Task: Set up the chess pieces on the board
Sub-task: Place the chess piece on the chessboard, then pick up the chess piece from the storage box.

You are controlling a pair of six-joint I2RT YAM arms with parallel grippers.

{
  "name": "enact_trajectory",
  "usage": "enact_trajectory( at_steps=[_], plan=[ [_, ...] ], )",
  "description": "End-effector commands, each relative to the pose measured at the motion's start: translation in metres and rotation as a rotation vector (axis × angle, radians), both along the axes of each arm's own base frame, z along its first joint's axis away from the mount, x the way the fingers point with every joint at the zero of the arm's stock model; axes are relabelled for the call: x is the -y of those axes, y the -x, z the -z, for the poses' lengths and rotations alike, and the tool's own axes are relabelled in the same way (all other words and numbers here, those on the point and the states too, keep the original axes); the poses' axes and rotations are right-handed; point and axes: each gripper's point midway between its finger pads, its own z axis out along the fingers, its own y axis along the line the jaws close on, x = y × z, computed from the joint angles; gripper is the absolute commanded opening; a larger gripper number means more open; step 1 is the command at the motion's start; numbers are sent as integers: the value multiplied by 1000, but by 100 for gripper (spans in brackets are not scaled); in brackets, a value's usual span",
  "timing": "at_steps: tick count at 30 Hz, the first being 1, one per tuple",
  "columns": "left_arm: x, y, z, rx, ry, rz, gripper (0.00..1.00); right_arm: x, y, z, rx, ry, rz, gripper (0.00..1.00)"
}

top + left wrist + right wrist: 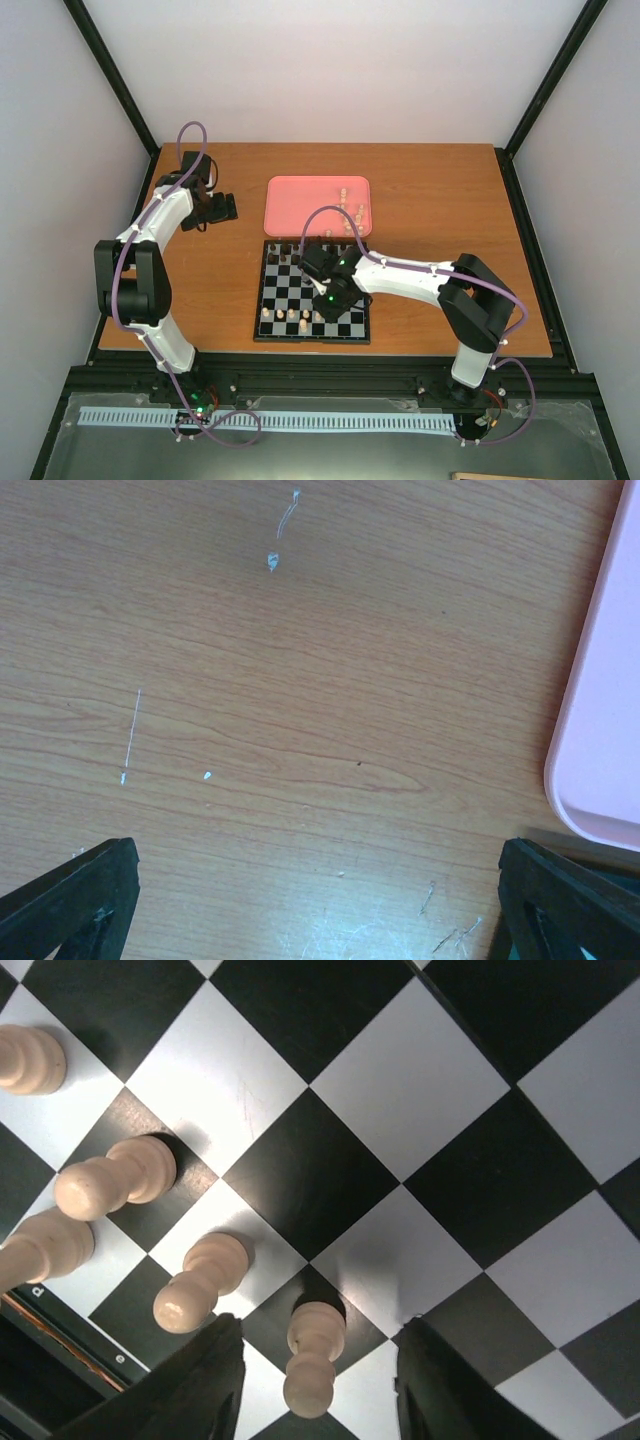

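The board (285,291) lies in the middle of the table, with cream chess pieces (283,316) lined along its near edge. My right gripper (326,300) hovers low over that row. In the right wrist view it (318,1335) stands open astride an upright cream pawn (315,1355) on a black square, with a gap on each side of the pawn. More cream pawns (200,1280) (115,1175) stand to its left. My left gripper (228,207) is wide open over bare wood (320,895), holding nothing.
A pink tray (310,205) behind the board holds several loose cream pieces (352,210); its rim (605,730) shows right of the left gripper. Dark pieces (285,252) stand on the board's far rows. The board's near border (60,1340) lies close to the right fingers.
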Motion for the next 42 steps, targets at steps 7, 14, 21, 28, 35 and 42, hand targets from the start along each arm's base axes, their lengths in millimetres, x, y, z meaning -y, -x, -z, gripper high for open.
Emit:
enact_trajectory(
  at_steps=[7, 14, 21, 28, 35, 42],
  plan=[
    [4, -9, -21, 56, 4, 14, 100, -9, -27, -46, 138, -2, 17, 53],
    [4, -10, -23, 63, 3, 12, 100, -6, -83, -90, 257, -23, 107, 52],
    [4, -10, -24, 65, 5, 12, 100, -16, -171, -102, 296, -59, 207, 48],
    [5, -7, -18, 52, 13, 14, 100, -23, -214, -73, 271, -39, 262, 41],
    [6, -8, -10, 36, 17, 13, 100, -18, -232, -53, 250, -11, 287, 37],
    [6, -10, -7, 29, 17, 15, 100, -15, -245, -33, 229, 24, 307, 35]
  ],
)
